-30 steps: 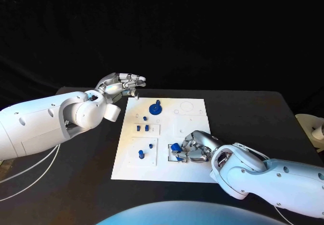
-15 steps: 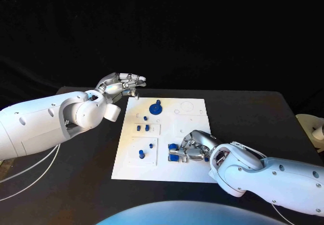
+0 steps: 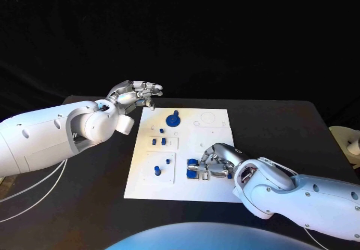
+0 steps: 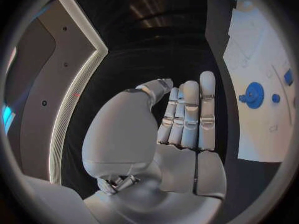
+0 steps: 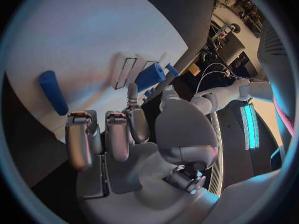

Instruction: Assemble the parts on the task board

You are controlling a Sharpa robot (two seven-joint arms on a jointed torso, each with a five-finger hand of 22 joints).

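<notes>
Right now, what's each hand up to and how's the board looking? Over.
Left hand open, hovering off the task board's far corner. Right hand down on the board's near side, fingers at a blue part; grip unclear. Nothing in the way.

white task board [image 3: 214,136], blue parts [image 3: 173,121] (black table [image 3: 285,130])

Our left arm reaches in with its hand [image 3: 137,94] raised, holding nothing, fingers [image 4: 190,115] straight and side by side. Our right arm stretches forward, its hand [image 3: 215,163] lowered, fingers [image 5: 118,134] curled downward; whether it grips anything, we cannot tell.
</notes>
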